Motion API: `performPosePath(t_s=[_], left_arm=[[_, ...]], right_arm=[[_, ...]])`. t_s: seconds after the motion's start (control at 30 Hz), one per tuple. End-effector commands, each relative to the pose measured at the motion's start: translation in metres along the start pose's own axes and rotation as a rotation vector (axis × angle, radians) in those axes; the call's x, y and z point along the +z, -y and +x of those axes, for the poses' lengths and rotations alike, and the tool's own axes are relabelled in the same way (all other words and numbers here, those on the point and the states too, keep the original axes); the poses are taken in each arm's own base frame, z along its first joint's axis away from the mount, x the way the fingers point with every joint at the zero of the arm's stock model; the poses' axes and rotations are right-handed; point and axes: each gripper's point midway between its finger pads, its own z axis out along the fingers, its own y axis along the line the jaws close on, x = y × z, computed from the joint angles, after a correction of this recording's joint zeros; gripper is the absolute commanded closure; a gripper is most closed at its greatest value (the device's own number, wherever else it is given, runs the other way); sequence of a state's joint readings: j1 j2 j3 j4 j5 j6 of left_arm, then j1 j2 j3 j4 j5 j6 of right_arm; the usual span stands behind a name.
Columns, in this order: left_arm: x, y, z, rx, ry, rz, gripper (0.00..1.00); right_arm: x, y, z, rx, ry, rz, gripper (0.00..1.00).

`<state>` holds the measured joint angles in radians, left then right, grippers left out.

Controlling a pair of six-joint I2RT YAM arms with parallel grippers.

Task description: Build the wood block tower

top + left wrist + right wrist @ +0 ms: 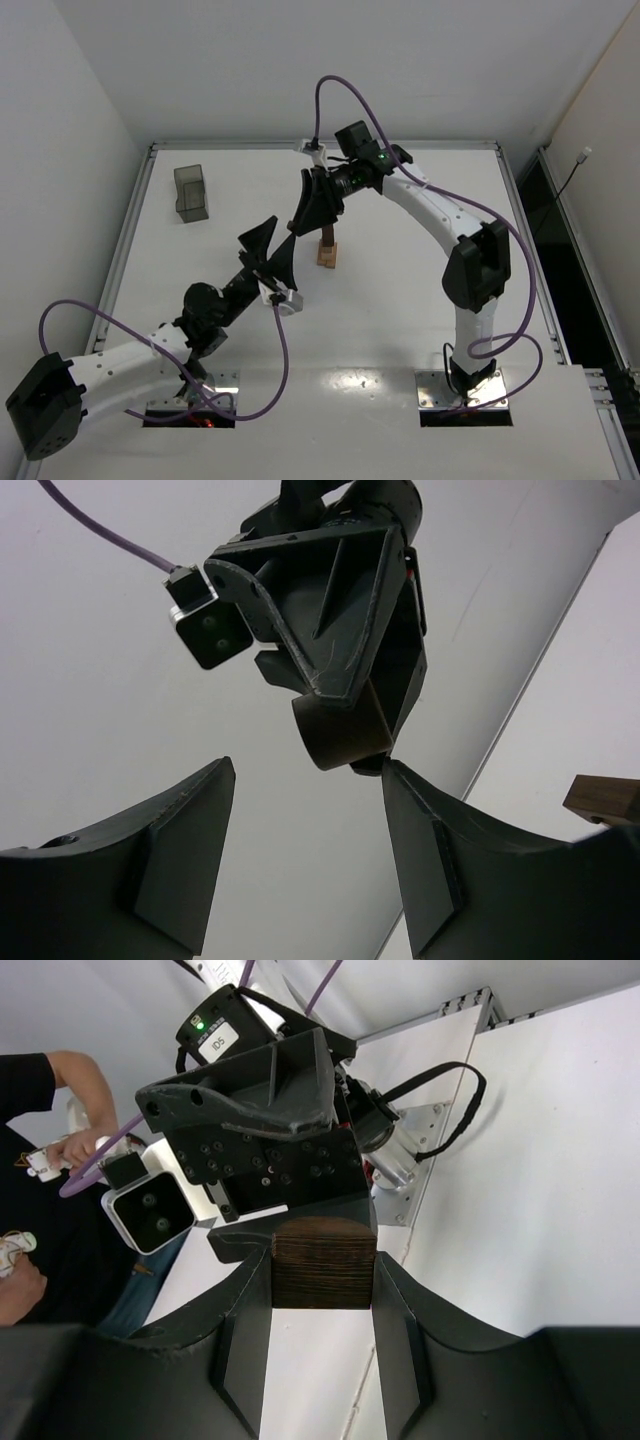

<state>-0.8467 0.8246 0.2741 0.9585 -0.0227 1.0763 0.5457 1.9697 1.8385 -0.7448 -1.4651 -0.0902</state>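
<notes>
**Tower** (327, 254): short stack near the middle of the bench (400, 310), tan block at the base, a dark piece on top. Judged partly built.

**Dark block** (322, 1260): rounded top, clamped between both fingers of the right gripper (320, 1278). Hung just above and behind the tower, seemingly apart from it and not yet set down.

**Left gripper** (274, 245): just left of the tower, jaws partly spread, nothing between them.

**Bin** (190, 192): well left of and behind the tower, contents not discernible.

**Left to do, by judgement:** lower the dark block onto the tower and let go. No loose blocks in view, so the number still to place cannot be told.
</notes>
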Motion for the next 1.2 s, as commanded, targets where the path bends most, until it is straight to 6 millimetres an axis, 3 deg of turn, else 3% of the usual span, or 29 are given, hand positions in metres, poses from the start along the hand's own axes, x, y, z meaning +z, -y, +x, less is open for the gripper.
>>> performPosePath(t_s=[0.0,0.43,0.8,0.97,1.1,1.17], left_arm=[[0.006,-0.025,-0.019,-0.032,0.057,-0.077,0.43],[0.009,-0.025,-0.029,-0.056,0.067,-0.081,0.43],[0.013,-0.026,-0.029,-0.070,0.058,-0.085,0.58],[0.014,-0.023,-0.027,-0.069,0.046,-0.080,0.72],[0.016,-0.026,-0.028,-0.070,0.049,-0.088,0.96],[0.016,-0.023,-0.026,-0.074,0.035,-0.084,1.00]], right_arm=[[0.000,-0.039,-0.024,-0.131,0.031,-0.127,1.00],[0.004,-0.032,-0.025,-0.154,0.028,-0.135,1.00],[0.011,-0.032,-0.022,-0.145,0.018,-0.150,1.00],[0.011,-0.032,-0.022,-0.145,0.018,-0.150,1.00],[0.011,-0.032,-0.022,-0.145,0.018,-0.150,1.00],[0.011,-0.030,-0.019,-0.134,0.017,-0.150,1.00]])
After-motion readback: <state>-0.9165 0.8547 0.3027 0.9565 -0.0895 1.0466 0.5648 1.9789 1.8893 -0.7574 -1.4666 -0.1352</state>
